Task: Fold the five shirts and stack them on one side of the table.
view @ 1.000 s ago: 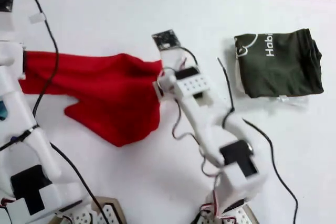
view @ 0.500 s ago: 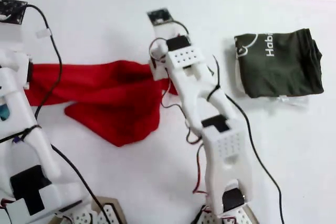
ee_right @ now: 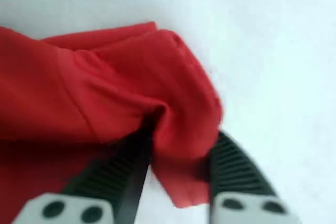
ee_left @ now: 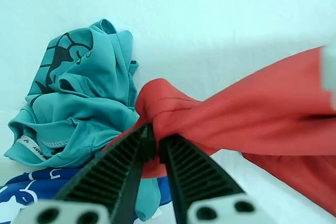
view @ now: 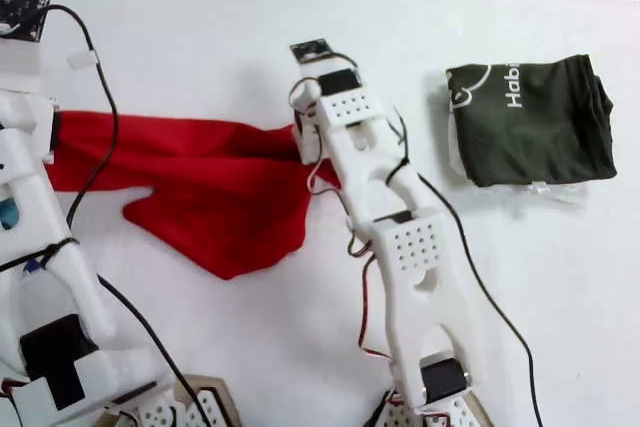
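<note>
Red shirt point(view: 210, 192) lay stretched across the white table point(view: 200, 37), left of centre in the high view, btwn the two arms. One flap spread toward the near edge. Left gripper point(ee_left: 156, 134) had its fingers clamped tight on a bunched end of the shirt, w/ the cloth gathered to a knot right at the tips. Right gripper point(ee_right: 181, 140) was at the opp. end. A fold of red cloth sat btwn its fingers, one finger each side, pinched, and the fabric bulged out past the tips. In the high view the right arm point(view: 405, 247) reached up the middle of the table to the shirt's right edge. Left arm point(view: 30, 207) stood along the table's left edge, over the shirt's other end. Dark green shirt point(view: 530, 122), folded to a neat block w/ white print, lay on the right side, well apart from the red one. In the left wrist view a crumpled teal shirt point(ee_left: 79, 98) lay just beside the held red end, and a blue shirt point(ee_left: 21, 198) w/ white print lay next to the teal one.
</note>
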Available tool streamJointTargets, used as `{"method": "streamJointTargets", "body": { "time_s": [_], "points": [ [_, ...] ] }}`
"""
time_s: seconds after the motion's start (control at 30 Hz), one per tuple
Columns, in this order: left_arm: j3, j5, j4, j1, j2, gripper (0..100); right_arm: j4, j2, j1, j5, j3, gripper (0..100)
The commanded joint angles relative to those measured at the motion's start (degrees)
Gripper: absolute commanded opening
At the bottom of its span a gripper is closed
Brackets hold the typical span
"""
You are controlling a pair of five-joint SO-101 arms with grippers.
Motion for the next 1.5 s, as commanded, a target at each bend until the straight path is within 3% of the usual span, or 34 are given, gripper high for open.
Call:
{"method": "streamJointTargets", "body": {
  "time_s": [0.0,0.17,0.33,0.73,0.93,1.2,1.47],
  "points": [
    [-0.31,-0.26,-1.05,-0.26,-2.64,3,3.91,-0.48,1.71,0.0,-7.74,1.9],
    [-2.68,0.18,-0.44,1.58,-2.99,3,11.12,-0.48,4.7,7.12,-26.9,2.0],
    [-13.41,0.26,4.66,6.68,-2.73,3,13.14,-1.89,7.43,14.51,-43.52,2.0],
    [-32.4,0.26,26.37,12.48,-3.08,3,13.14,-28.53,12.53,15.12,-41.32,2.0],
    [-23.87,-0.53,26.99,6.42,-4.04,3,13.14,-47.43,11.12,20.04,-20.13,2.0],
    [4.97,-10.46,25.41,7.12,-3.69,3,12.44,-70.81,5.32,28.04,25.41,2.1],
    [23.52,-22.07,25.14,7.47,-3.69,3,-4.26,-89.63,2.68,28.04,70.86,2.1]
  ]
}}
